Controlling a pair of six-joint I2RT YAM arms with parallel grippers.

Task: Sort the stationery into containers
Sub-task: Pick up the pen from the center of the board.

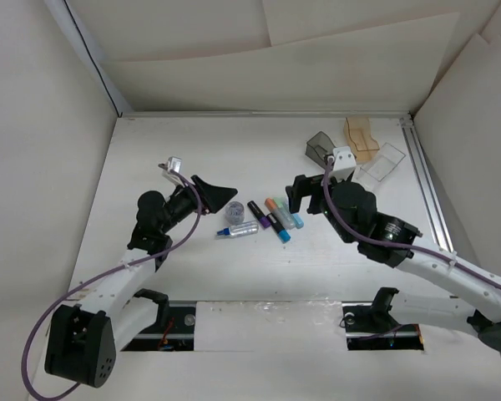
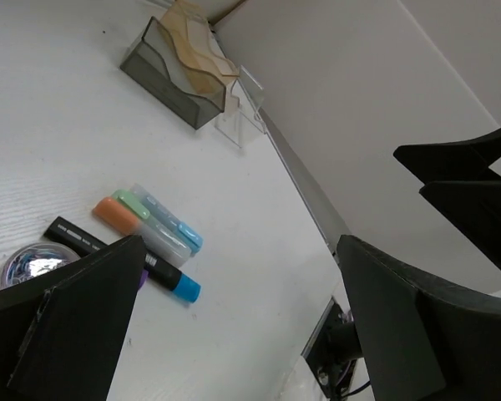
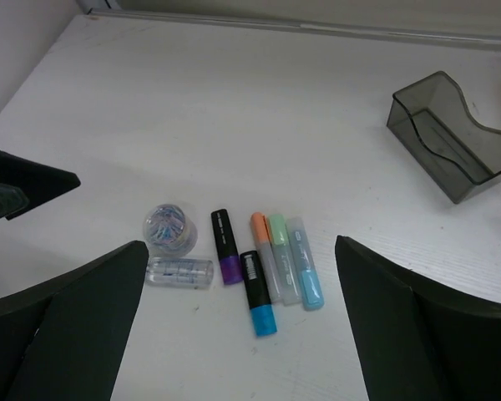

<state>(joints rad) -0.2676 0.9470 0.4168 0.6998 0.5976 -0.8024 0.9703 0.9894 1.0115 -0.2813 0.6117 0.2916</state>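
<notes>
- Fingers of the right gripper (image 3: 242, 334) fill the bottom corners of the right wrist view. They are spread wide, hold nothing and touch nothing, and hang over the markers.
- Left gripper (image 2: 242, 334) is likewise spread wide and empty. One finger (image 2: 67, 326) covers part of the clear roll (image 2: 29, 263) and the near end of the black-and-purple marker (image 2: 83, 238).
- All the stationery lies mid-table, between the two grippers.
- The clear blue-tipped pen (image 3: 179, 272) is just beside the roll.
- Next come the black-and-purple marker and the black marker with a blue end (image 3: 257, 292).
- Beyond those, the orange-capped marker (image 3: 265, 255), green-capped marker (image 3: 281, 251) and light-blue marker (image 3: 305, 263) lie side by side.
- In the far right corner stand the dark grey bin (image 1: 320, 148), tan bin (image 1: 361, 138) and clear bin (image 1: 382, 160), well apart from the markers.
- Only a sliver of the tan bin shows at the right edge of the right wrist view.
- From above, the white camera housing (image 1: 342, 159) overlaps the grey bin's near corner, and the clear bin is faint against the table (image 1: 192, 150).
- A broad stretch of tabletop separates the markers from the bins.
- Walls (image 1: 33, 167) close the far and side edges, and a rail (image 1: 426, 184) runs along the right side by the bins.
</notes>
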